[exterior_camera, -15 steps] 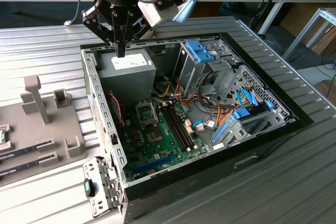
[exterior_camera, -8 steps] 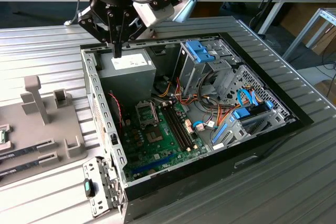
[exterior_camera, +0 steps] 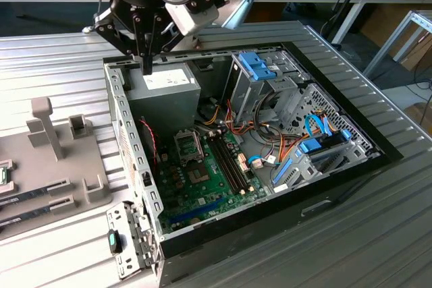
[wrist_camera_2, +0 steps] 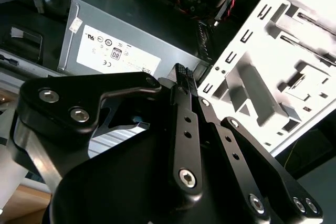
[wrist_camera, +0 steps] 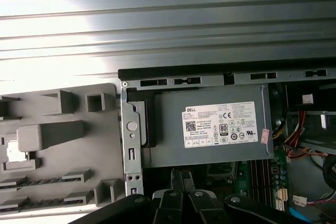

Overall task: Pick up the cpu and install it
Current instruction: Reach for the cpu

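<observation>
My gripper (exterior_camera: 146,65) hangs over the back corner of the open computer case (exterior_camera: 115,119), just above the grey power supply (exterior_camera: 165,84). Its black fingers (wrist_camera_2: 181,74) are pressed together and I see nothing between them. In both wrist views the power supply (wrist_camera: 210,127) lies directly below. A small pale square piece, likely the cpu (wrist_camera: 14,154), rests in a pocket of the grey holder tray (wrist_camera: 63,129) beside the case; its green edge shows at the exterior view's left edge (exterior_camera: 3,175). The silver socket frame (exterior_camera: 189,145) sits on the green motherboard (exterior_camera: 209,180), well below my gripper.
The case's perforated side wall (exterior_camera: 128,160) stands between the tray (exterior_camera: 74,166) and the motherboard. Blue-tabbed drive cages (exterior_camera: 260,69) and loose cables (exterior_camera: 270,153) fill the case on the exterior view's right. Two long sticks lie in tray slots (exterior_camera: 34,197). Ribbed metal tabletop (exterior_camera: 61,65) surrounds everything.
</observation>
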You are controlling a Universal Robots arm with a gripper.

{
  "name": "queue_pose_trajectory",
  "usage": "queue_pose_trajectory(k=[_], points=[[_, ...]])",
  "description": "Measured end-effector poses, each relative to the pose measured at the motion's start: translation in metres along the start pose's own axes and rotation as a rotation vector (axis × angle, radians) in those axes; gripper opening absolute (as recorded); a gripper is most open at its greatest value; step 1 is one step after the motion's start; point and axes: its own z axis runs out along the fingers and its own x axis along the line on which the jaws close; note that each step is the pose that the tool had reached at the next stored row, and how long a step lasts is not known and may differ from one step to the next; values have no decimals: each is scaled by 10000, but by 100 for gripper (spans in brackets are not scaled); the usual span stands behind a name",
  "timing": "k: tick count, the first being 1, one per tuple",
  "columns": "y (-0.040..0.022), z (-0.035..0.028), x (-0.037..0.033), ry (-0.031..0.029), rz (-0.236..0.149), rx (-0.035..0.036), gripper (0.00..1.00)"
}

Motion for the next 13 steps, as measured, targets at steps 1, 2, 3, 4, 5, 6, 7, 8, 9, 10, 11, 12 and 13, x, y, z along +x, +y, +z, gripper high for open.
queue_pose_trajectory(k=[1, 2, 3, 4, 5, 6, 7, 8, 9, 10, 11, 12, 13], points=[[0, 0, 8, 0, 0, 0, 11], [-1, 0, 15, 0, 0, 0, 11], [-2, -1, 23, 0, 0, 0, 11], [-2, 0, 31, 0, 0, 0, 11], [-3, -1, 43, 0, 0, -1, 11], [-4, -1, 53, 0, 0, -1, 11], [-5, -2, 61, 0, 0, 0, 11], [-5, -2, 73, 0, 0, -1, 11], [-6, -2, 79, 0, 0, 0, 11], [-7, -2, 88, 0, 0, 0, 11], [-7, -2, 95, 0, 0, 0, 11], [-8, -3, 111, 0, 0, -1, 11], [-9, -4, 126, 1, 0, 0, 11]])
